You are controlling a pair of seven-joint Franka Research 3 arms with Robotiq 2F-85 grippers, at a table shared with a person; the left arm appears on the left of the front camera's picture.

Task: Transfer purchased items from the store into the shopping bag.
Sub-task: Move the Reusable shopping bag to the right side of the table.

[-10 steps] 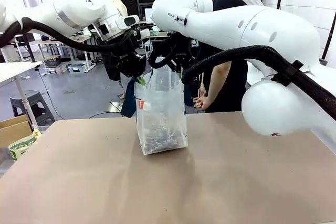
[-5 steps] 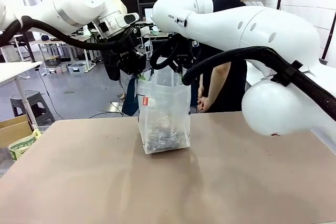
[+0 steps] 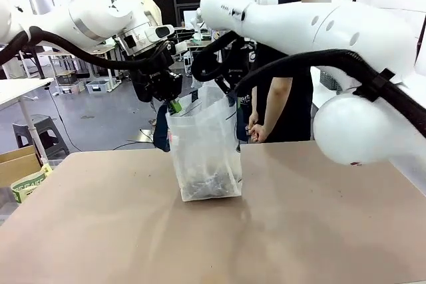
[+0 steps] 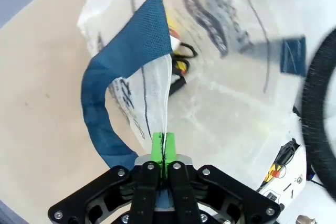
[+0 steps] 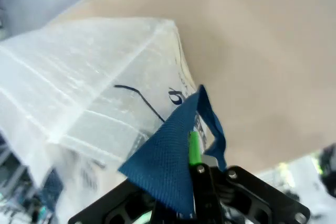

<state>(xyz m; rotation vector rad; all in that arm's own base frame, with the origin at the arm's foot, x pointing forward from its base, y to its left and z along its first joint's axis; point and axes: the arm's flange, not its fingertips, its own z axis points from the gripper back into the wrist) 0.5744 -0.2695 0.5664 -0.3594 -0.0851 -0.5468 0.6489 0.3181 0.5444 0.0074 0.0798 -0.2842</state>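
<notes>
- My left gripper (image 4: pixel 164 148) pinches the shopping bag (image 3: pixel 203 154) rim beside its navy strap (image 4: pixel 113 77).
- My right gripper (image 5: pixel 195 150) clamps the opposite edge, spreading the mouth for loading.

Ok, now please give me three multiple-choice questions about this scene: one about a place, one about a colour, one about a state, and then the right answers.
1. Where does the shopping bag stand?
A. on the floor
B. on the table
C. on a chair

2. What colour are the strap handles of the bag?
A. red
B. yellow
C. dark blue

3. How is the left tool?
A. shut on the bag's rim
B. wide open above the bag
C. shut on a bottle

Answers:
1 B: in the front view its base rests on the tan tabletop.
2 C: the left wrist view shows a dark blue woven strap.
3 A: its green pads meet on the translucent edge of the bag.
</notes>
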